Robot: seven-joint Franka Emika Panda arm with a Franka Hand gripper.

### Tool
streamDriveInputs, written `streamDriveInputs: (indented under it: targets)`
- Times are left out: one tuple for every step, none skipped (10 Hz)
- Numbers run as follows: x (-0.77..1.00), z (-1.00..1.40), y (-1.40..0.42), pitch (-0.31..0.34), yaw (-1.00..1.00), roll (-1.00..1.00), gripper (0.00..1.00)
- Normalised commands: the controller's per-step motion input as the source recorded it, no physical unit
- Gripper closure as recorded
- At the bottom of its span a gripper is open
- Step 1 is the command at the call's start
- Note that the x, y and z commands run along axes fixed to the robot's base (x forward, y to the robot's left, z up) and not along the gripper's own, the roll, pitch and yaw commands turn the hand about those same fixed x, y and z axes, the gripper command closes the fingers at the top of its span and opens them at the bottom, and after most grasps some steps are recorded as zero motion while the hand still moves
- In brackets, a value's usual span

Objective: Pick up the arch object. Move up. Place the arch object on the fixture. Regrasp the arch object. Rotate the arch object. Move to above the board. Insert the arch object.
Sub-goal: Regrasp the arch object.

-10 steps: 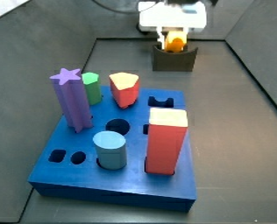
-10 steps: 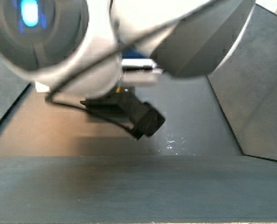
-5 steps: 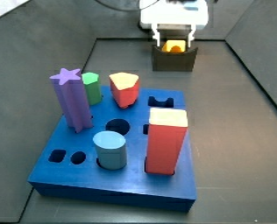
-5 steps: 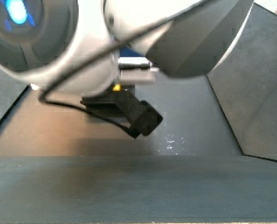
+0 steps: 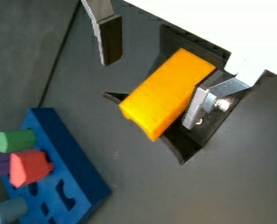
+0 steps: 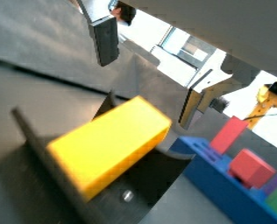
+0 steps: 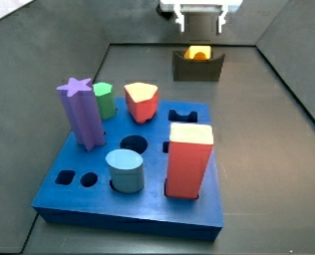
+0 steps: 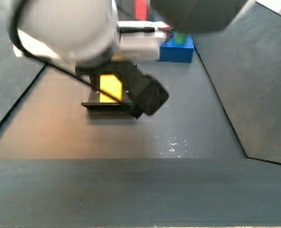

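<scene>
The arch object (image 7: pixel 197 53), yellow on top with orange sides, rests in the notch of the dark fixture (image 7: pixel 197 70) at the back of the floor. My gripper (image 7: pixel 201 18) hangs open above it, and its fingers are clear of the piece. In both wrist views the arch object (image 5: pixel 165 92) (image 6: pixel 106 149) lies in the fixture (image 5: pixel 189 150) (image 6: pixel 152 182) below the spread fingers (image 5: pixel 110 37) (image 6: pixel 103 41), and nothing is held between them. The blue board (image 7: pixel 87 199) lies nearer the front. A side view shows the arch object (image 8: pixel 109 85) seated in the fixture (image 8: pixel 98 107).
On the board stand a purple star post (image 7: pixel 81 112), a green peg (image 7: pixel 105 100), a red pentagon peg (image 7: pixel 142 101), a blue-grey cylinder (image 7: pixel 126 170) and a big red block (image 7: pixel 188 164). Dark walls enclose the floor on the sides.
My gripper has let go of the arch object and risen straight up from the fixture. The arch object stays in the notch.
</scene>
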Motion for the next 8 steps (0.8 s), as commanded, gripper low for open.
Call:
streamDriveInputs:
  targets:
    - [-0.03,0.33,0.0,0.062,-0.01,0.06,0.0]
    - [-0.03,0.21,0.0,0.061,-0.02,0.05,0.0]
    - [-0.08,0.88,-1.0,0.065,0.02,1.0,0.0]
    - [-0.07,0.87,-1.0,0.065,0.02,1.0,0.0]
    - [-0.11,0.88,-1.0,0.052,0.02,1.0,0.0]
    - [-0.13,0.85,-1.0,0.047,0.02,1.0,0.0]
    - [-0.13,0.69,-0.92,0.039,0.02,1.0,0.0]
    - [-0.1,0.49,-0.77,0.037,0.02,1.0,0.0]
